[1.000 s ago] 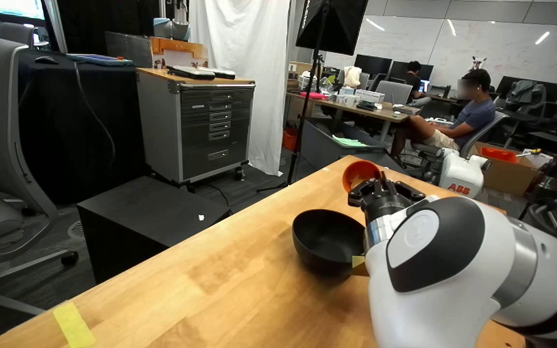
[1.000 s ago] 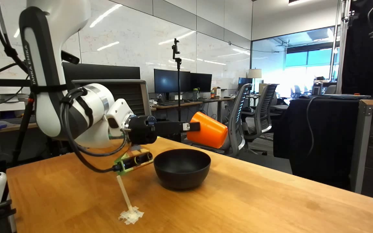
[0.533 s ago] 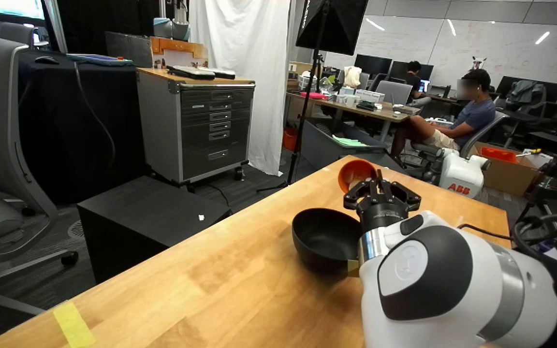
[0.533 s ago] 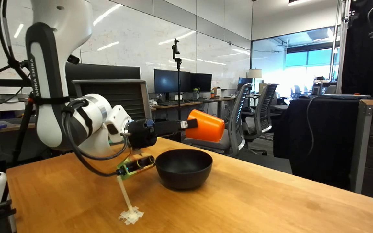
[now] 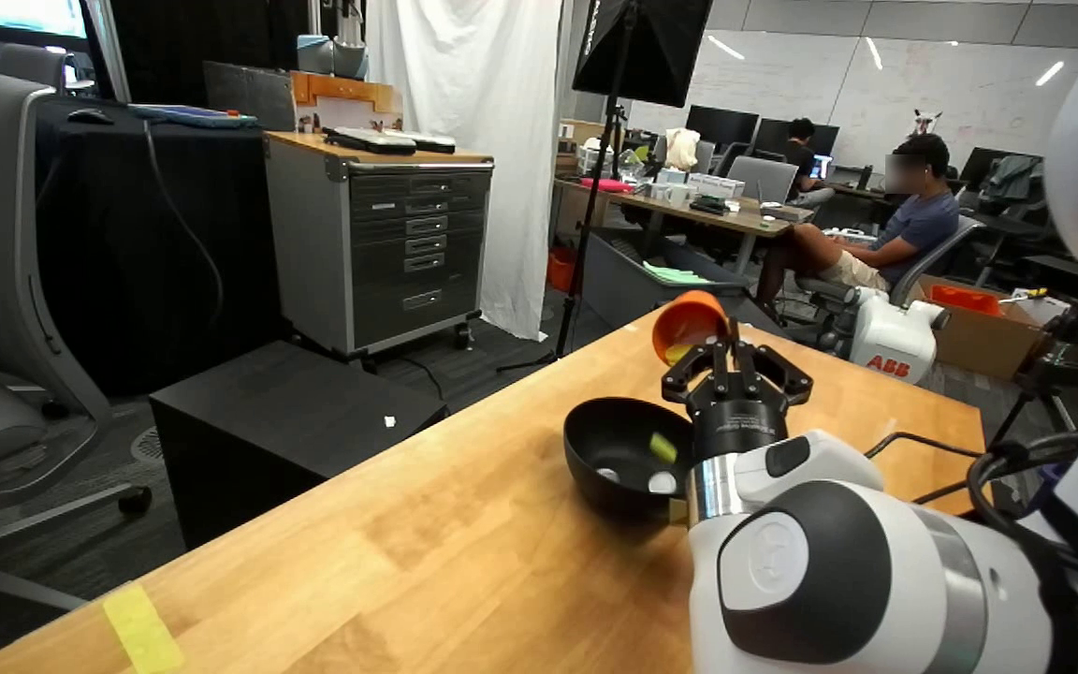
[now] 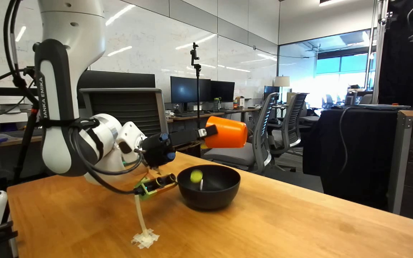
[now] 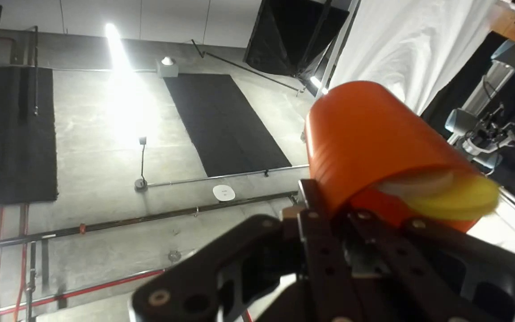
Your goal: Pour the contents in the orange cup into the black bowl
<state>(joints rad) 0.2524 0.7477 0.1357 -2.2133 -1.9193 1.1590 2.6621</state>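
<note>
Orange glossy cup (image 6: pixel 227 132), matte bowl (image 6: pixel 209 199)

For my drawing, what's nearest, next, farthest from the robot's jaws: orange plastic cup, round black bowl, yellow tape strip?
In an exterior view:
1. Orange cup: held in the jaws.
2. Black bowl: below them.
3. Yellow tape strip: lower left.
</note>
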